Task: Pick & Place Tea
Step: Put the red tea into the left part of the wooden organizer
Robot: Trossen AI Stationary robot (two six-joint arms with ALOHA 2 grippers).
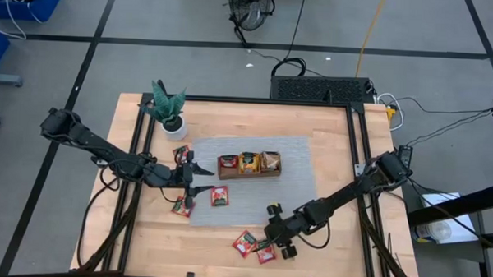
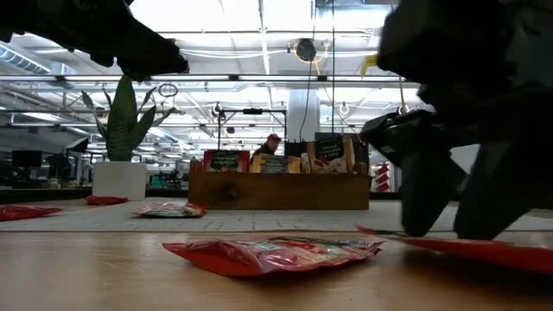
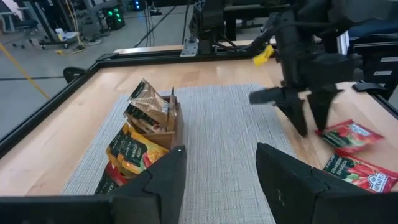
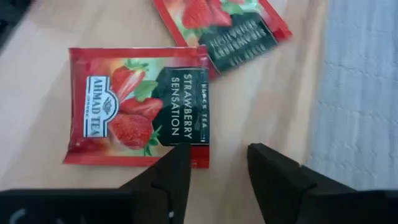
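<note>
"AHMAD TEA", "BLACK TEA" and "STRAWBERRY SENSATION" are printed on the red sachet near the bench's front edge.

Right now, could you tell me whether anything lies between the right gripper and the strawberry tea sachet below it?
Nothing visible does: the right gripper hangs directly over the edge of the strawberry tea sachet, fingers apart, with another red sachet beside it.

Industrial lab hall: ceiling strip lights, concrete floor, loose cables.

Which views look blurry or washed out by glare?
Low view: bright ceiling lights blow out the top, the near red sachet is soft, and the right pincer is a dark blur. Right wrist view: the strawberry sachet print is sharp.
</note>
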